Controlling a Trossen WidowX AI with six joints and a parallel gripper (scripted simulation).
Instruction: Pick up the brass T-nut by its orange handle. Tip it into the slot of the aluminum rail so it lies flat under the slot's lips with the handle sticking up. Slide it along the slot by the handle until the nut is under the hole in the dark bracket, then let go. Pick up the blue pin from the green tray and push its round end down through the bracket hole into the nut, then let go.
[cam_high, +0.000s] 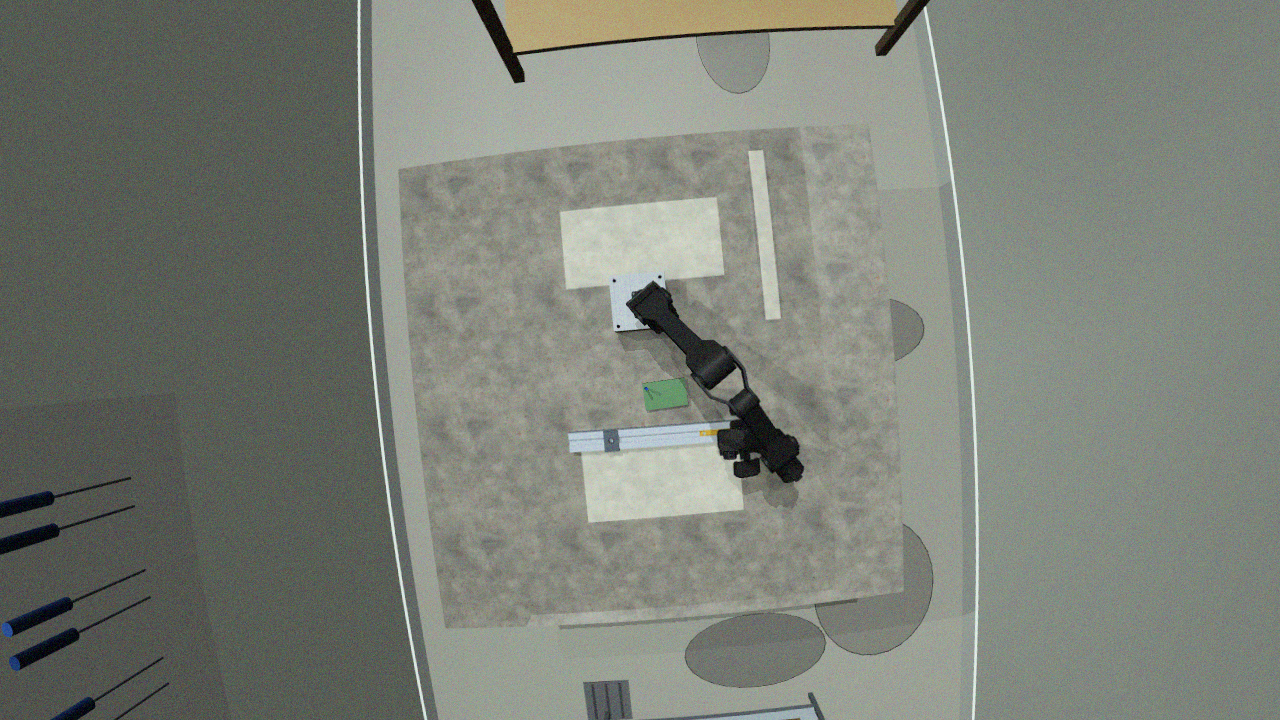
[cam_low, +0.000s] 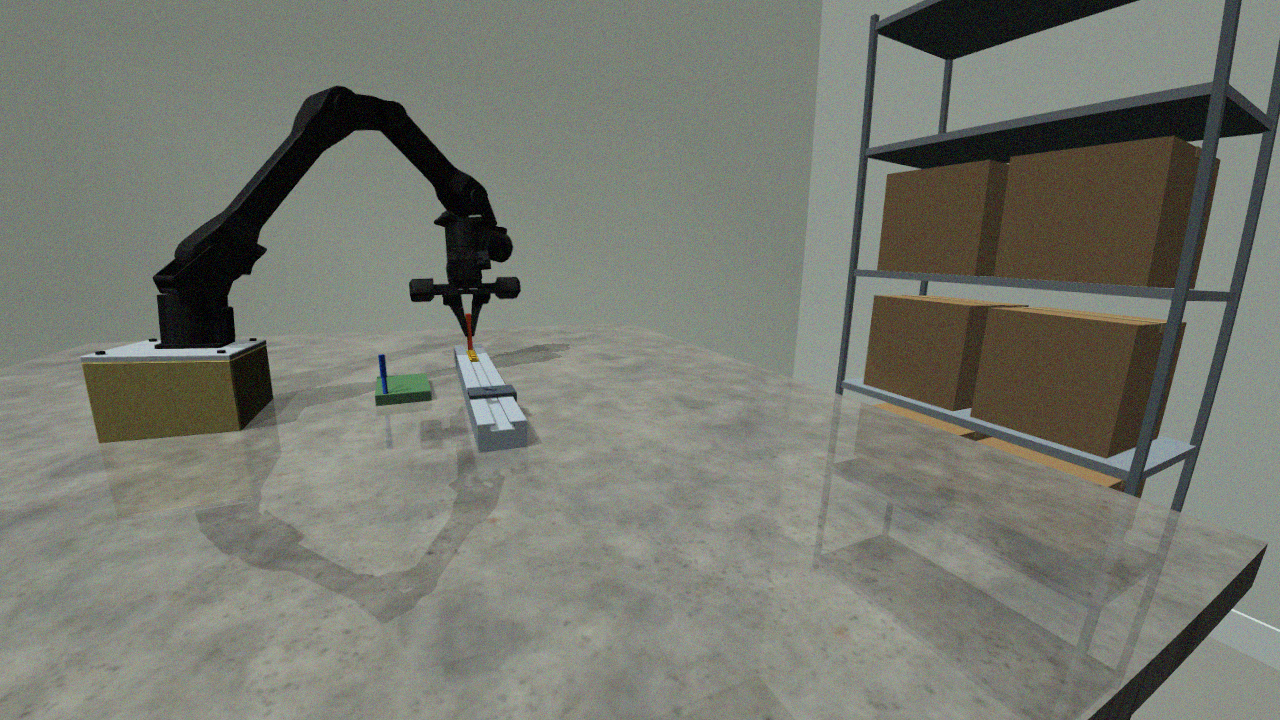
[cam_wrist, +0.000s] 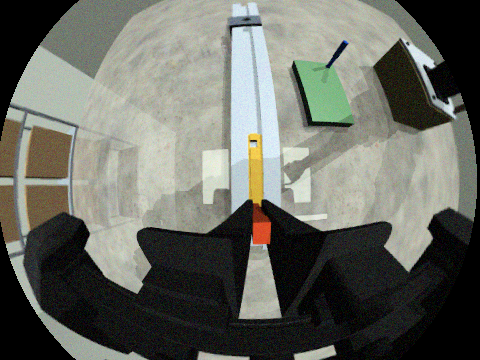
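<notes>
My gripper (cam_low: 468, 332) (cam_wrist: 256, 204) is shut on the orange handle (cam_low: 469, 329) (cam_wrist: 261, 231), which stands up from the brass T-nut (cam_high: 708, 433) (cam_low: 473, 356) (cam_wrist: 255, 172). The nut lies lengthwise over the slot at one end of the aluminum rail (cam_high: 675, 436) (cam_low: 503, 438) (cam_wrist: 245, 100). Its full width shows in the wrist view; whether it touches the rail, I cannot tell. The dark bracket (cam_high: 606, 435) (cam_low: 492, 392) (cam_wrist: 237, 22) spans the rail near its other end. The blue pin (cam_high: 647, 389) (cam_low: 383, 371) (cam_wrist: 338, 53) stands in the green tray (cam_high: 671, 397) (cam_low: 413, 388) (cam_wrist: 327, 102), slightly tilted.
The robot's base block (cam_low: 165, 398) (cam_wrist: 402, 85) stands beyond the tray from the rail. A shelf rack with brown boxes (cam_low: 1078, 214) stands off the table. Pale rectangles (cam_high: 662, 483) (cam_wrist: 215, 172) show on the tabletop, one beside the rail.
</notes>
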